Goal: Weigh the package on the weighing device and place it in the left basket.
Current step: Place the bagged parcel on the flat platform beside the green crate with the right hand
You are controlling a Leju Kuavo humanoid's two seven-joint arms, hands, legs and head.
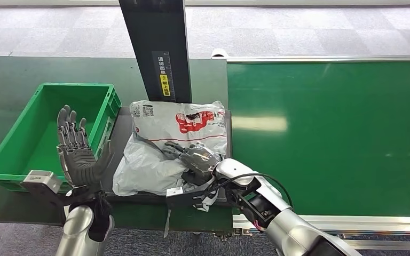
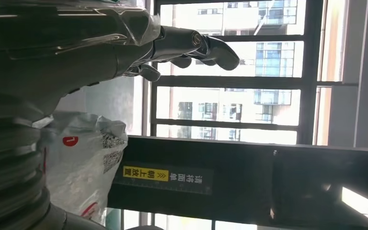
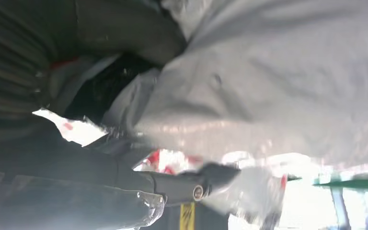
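The package (image 1: 179, 122), a crumpled grey-white plastic mailer with red print, lies on the dark weighing plate (image 1: 118, 133) in front of the black post. My right hand (image 1: 195, 159) lies on the package's near part with its fingers open and nearly straight. In the right wrist view the grey bag (image 3: 278, 81) lies against the dark fingers (image 3: 182, 184). My left hand (image 1: 77, 152) is raised between the green basket (image 1: 10, 152) and the package, fingers spread upward, holding nothing. The left wrist view shows those fingers (image 2: 191, 45) apart, with the package (image 2: 81, 158) beyond.
A black post (image 1: 157, 48) with a yellow label rises behind the weighing plate. The green conveyor belt (image 1: 325, 133) stretches to the right, edged by a metal rail. The green basket stands left of the plate on the dark table (image 1: 10, 80).
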